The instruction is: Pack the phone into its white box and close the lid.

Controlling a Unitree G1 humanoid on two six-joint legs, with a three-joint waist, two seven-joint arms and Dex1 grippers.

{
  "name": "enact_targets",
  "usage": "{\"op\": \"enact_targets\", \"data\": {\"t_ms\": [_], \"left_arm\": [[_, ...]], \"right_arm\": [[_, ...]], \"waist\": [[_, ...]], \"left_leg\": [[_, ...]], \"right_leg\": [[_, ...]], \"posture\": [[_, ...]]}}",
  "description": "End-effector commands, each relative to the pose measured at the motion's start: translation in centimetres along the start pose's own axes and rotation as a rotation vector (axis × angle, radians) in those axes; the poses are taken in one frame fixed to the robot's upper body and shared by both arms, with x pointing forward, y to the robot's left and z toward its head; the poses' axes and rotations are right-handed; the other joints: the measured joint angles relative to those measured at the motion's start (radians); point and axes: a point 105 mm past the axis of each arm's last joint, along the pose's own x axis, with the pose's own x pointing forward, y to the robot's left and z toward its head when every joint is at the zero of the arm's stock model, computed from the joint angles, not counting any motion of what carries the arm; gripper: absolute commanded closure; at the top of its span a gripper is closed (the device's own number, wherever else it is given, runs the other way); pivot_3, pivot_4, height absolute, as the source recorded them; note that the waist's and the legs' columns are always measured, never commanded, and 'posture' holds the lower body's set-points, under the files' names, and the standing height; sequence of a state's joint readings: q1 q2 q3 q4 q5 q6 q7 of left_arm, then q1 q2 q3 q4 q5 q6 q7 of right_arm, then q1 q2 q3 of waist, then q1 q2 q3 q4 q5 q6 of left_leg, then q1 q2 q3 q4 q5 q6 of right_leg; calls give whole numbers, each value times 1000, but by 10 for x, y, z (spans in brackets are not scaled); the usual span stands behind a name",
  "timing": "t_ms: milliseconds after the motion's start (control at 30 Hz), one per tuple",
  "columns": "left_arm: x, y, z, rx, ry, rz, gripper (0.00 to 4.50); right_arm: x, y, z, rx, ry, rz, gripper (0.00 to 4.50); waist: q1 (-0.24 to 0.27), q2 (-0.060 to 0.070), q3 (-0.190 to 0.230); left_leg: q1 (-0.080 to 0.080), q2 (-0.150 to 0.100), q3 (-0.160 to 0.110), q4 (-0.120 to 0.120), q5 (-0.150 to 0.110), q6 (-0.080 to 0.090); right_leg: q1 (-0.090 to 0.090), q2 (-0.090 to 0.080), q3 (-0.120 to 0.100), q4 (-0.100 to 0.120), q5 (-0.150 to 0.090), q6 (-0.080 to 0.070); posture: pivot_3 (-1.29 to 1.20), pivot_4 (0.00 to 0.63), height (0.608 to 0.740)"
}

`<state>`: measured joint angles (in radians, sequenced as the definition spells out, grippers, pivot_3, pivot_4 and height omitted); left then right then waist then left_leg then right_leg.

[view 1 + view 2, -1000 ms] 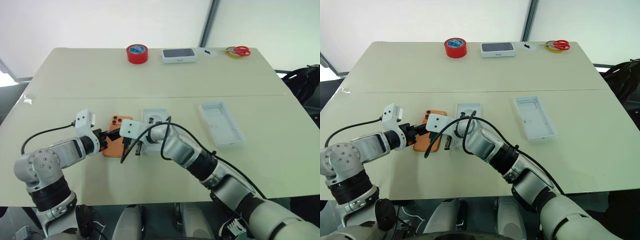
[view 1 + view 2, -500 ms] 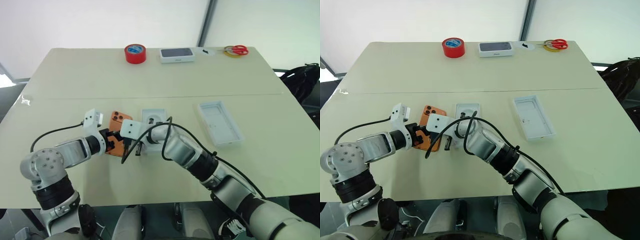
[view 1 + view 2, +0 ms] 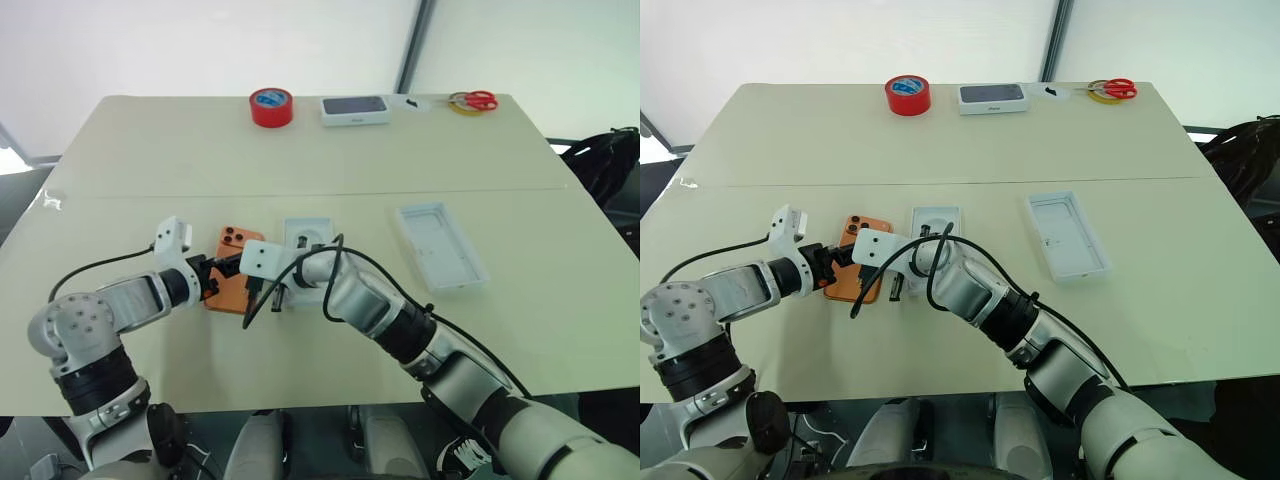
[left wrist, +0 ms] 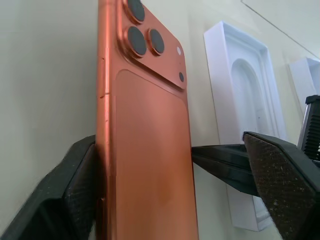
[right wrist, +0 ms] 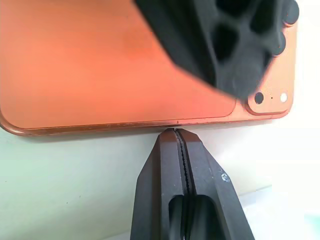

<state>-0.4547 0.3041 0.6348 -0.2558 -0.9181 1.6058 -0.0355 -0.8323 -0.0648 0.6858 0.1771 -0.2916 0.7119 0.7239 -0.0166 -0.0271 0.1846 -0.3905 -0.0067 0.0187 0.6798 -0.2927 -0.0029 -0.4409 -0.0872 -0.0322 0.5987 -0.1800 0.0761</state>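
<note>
1. A pale cream table (image 3: pixel 300 150) stands before a white wall, with a seam running across its middle
2. At the far edge lie a red tape roll (image 3: pixel 273 106), a white box with a dark top (image 3: pixel 356 110), and red-handled scissors (image 3: pixel 477 101) on a yellow ring
3. The phone (image 3: pixel 232 280) lies back up on the near half of the table, left of centre, its camera block with three dark lenses at the far end
4. Just to its right lies a flat white insert (image 3: pixel 308 243) with an oval recess, partly covered by the right arm
5. Well off to the right, apart from everything else, lies a shallow white tray (image 3: pixel 440 246), open side up; whether this is the white box or the lid cannot be told from here
6. The left gripper (image 4: pixel 170 185) straddles the near end of the phone: one finger (image 4: pixel 75 190) presses against the phone's outer long edge, while the other finger (image 4: pixel 280 180) stands clear of the opposite edge, so the jaws are spread and not clamped
7. The right gripper (image 5: pixel 178 137) has its two fingers pressed tightly together, holding nothing, their joined tip set right against the phone's long edge on the insert's side
8. In the right wrist view, a left finger shows as a dark blurred shape over the phone's back, near the camera block
</note>
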Motion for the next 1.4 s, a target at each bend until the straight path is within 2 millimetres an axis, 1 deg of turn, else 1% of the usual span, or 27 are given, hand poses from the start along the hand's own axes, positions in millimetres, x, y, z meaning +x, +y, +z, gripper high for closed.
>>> {"op": "enact_targets", "data": {"t_ms": [33,67,233,333,400,433,500,533,667,733,767,900,967,1033,1100,1167,1267,1400], "left_arm": [[-3,-6,3,14,-9,-30,1922],[-3,-6,3,7,-9,-33,2331],[-6,-1,2,-21,-14,-28,2331],[-7,2,2,-38,-19,-24,2331],[-8,2,3,-49,-30,-23,2871],[-8,3,3,-52,-34,-21,3228],[-10,3,4,-58,-44,-21,4180],[-10,2,5,-64,-52,-25,4457],[-13,0,9,-96,-93,-46,4457],[-14,-3,13,-129,-127,-76,4457],[-14,-5,14,-139,-137,-83,4457],[-9,-38,30,-226,-275,-245,4457],[-4,-51,30,-261,-293,-283,4457],[3,-63,24,-289,-281,-304,4457],[15,-75,12,-309,-232,-315,4457],[25,-82,2,-324,-188,-312,4457],[36,-90,-8,-342,-147,-316,4457],[46,-95,-19,-340,-109,-313,4457]], "right_arm": [[0,5,6,-21,-22,14,4500],[0,5,6,-22,-22,13,4500],[-2,3,6,-21,-22,6,4500],[-7,-5,8,-16,-33,-13,4500],[-14,-12,11,-6,-55,-26,4500],[-18,-15,13,1,-71,-29,4500],[-30,-20,19,32,-132,-22,4500],[-36,-23,21,50,-161,-16,4500],[-64,-36,21,73,-265,-37,4500],[-78,-42,18,67,-305,-60,4500],[-81,-43,16,65,-312,-65,4500],[-116,-51,-11,54,-331,-57,4500],[-127,-50,-23,61,-325,-39,4500],[-136,-51,-36,88,-307,-27,4500],[-145,-53,-50,119,-285,-27,4500],[-154,-54,-59,149,-279,-29,4500],[-168,-57,-66,208,-294,-40,4500],[-184,-63,-73,287,-322,-79,4500]], "waist": [[0,0,0],[0,0,0],[0,0,0],[0,0,0],[1,0,0],[1,0,0],[4,0,0],[2,0,0],[2,0,0],[3,0,1],[4,-1,1],[20,-3,2],[25,-3,3],[27,-3,3],[28,-3,3],[28,-4,3],[29,-4,3],[30,-4,3]], "left_leg": [[0,0,0,0,0,0],[0,0,0,0,0,0],[0,0,0,0,0,0],[0,0,0,0,0,0],[0,0,0,0,0,0],[0,0,0,0,0,0],[-1,0,0,0,0,0],[-1,0,0,0,0,0],[-1,0,0,0,0,0],[-1,0,0,-1,0,0],[-1,0,0,-1,0,0],[-2,-1,0,0,0,0],[-2,-1,0,1,0,1],[-2,-1,1,1,-1,1],[-1,-1,1,1,-1,1],[-1,0,2,1,-1,1],[-1,0,2,1,-1,1],[-1,0,2,1,-1,1]], "right_leg": [[0,0,0,0,0,0],[0,0,0,0,0,0],[0,0,0,0,0,0],[0,0,0,0,0,0],[0,0,0,0,0,0],[0,0,0,0,0,0],[0,0,0,0,0,0],[0,0,0,-1,0,0],[-1,0,0,-1,0,0],[0,0,0,-1,0,0],[0,0,0,-1,0,0],[1,-1,-1,-3,0,0],[1,-2,0,-4,0,0],[1,-2,0,-5,0,0],[1,-2,0,-4,-1,-1],[1,-1,0,-4,-2,-3],[1,-1,1,-4,-2,-4],[1,0,1,-5,-2,-4]], "posture": [[0,150,732],[0,150,732],[0,150,732],[0,150,732],[0,150,732],[0,150,732],[0,150,732],[0,150,732],[0,150,732],[0,150,732],[0,150,732],[0,150,732],[0,150,732],[0,150,732],[0,150,732],[0,150,732],[0,150,732],[0,150,732]]}}
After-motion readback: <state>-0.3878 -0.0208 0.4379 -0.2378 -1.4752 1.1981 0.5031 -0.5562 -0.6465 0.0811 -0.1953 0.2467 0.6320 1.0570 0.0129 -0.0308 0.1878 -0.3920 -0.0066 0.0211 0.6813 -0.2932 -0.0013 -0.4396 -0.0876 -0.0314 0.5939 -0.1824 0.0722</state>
